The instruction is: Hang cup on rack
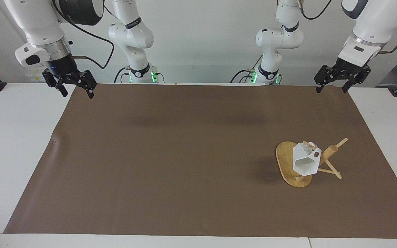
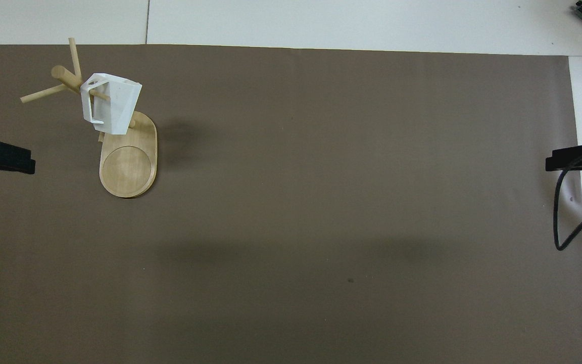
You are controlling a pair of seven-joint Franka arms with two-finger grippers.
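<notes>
Facing view. Item one: rack (image 1: 326,159), light wood, oval base flat on the brown mat (image 1: 184,155), thick post leaning away from the base in this view, thin pegs crossing near its top. It stands toward the left arm's end of the desk (image 1: 16,144).
Item two: cup (image 1: 305,162), white, faceted, hung by its handle on a peg of the rack, open mouth tipped toward the camera, body over the rack's base and clear of the mat.
Item three: left gripper (image 1: 334,83), in the air over the mat's edge nearest the robots, well apart from the rack, fingers spread, holding nothing.
Item four: right gripper (image 1: 77,90), in the air over the mat's corner at the right arm's end, very far from the rack, fingers spread, holding nothing.

Overhead view. Item one: rack (image 2: 128,162), oval base with a round recess, post and pegs at the end of the base farther from the robots.
Item two: cup (image 2: 111,103), on a peg, handle loop around the stick, body hanging over the base end next to the post.
Item three: left gripper; only a dark tip (image 2: 2,156) shows at the picture's edge, level with the rack's base and apart from it.
Item four: right gripper; a dark tip (image 2: 576,159) shows at the mat's edge at the right arm's end, with a black cable (image 2: 566,222) looping beneath it, well apart from the rack.
</notes>
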